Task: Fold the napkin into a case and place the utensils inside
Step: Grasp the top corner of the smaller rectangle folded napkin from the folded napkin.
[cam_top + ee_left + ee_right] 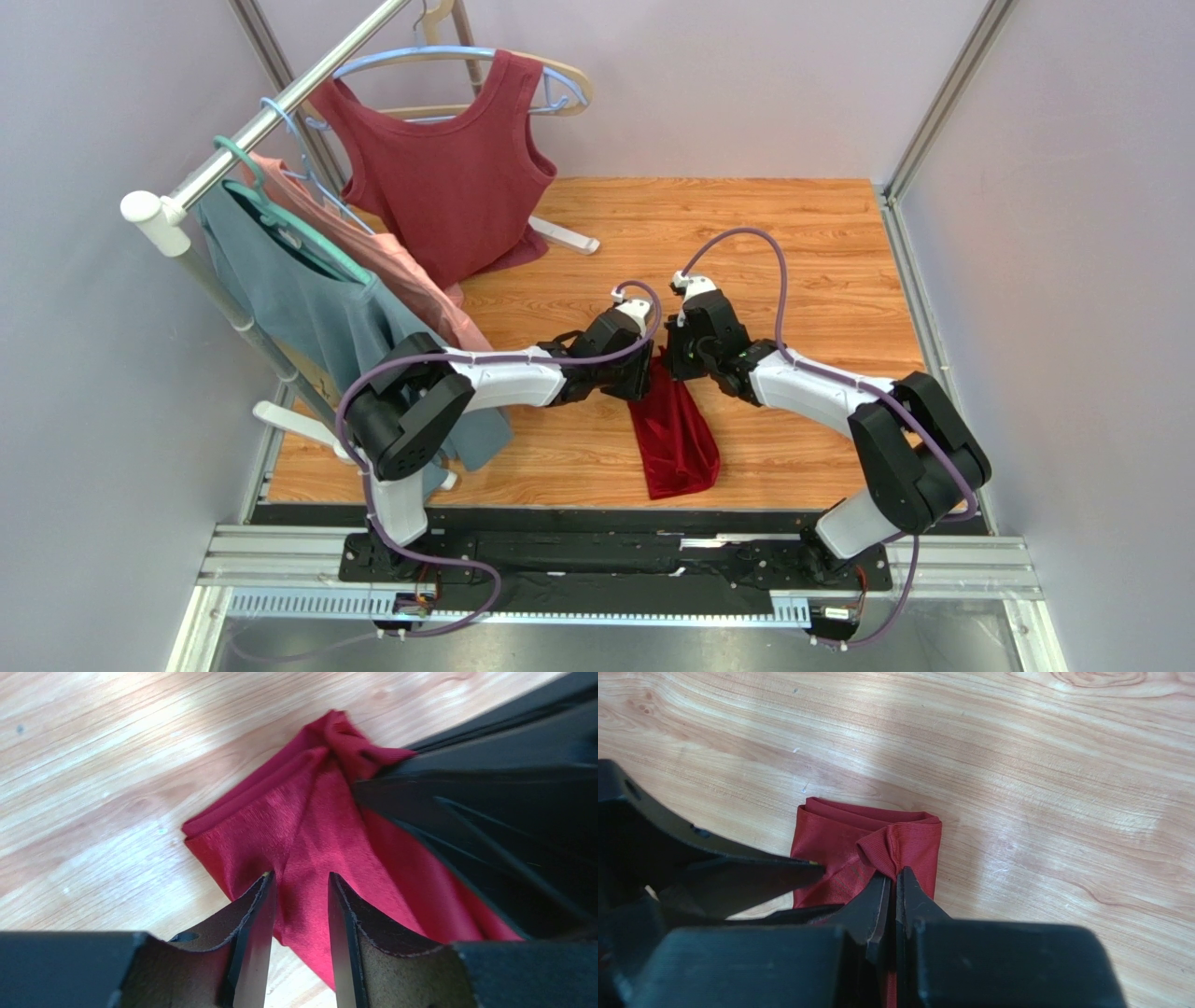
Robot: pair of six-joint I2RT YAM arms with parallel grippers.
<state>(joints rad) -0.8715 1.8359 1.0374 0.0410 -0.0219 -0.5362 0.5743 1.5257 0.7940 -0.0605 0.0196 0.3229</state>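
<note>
Thin, slick, floppy napkin [676,441] by the desk [786,238]'s near edge — my right end effector [894,873] clenched on its bunched hem, left end effector [300,878] released astride it — I'd grab corners.

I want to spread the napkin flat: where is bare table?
Bare wood of the table lies far right, beyond the right claw, and at the near edge left of the napkin. Far left is crowded by hanging clothes.

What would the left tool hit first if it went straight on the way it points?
Most likely the shiny crimson cloth napkin, lying right ahead of the left tool; the right tool's black fingers sit just beside that line.
</note>
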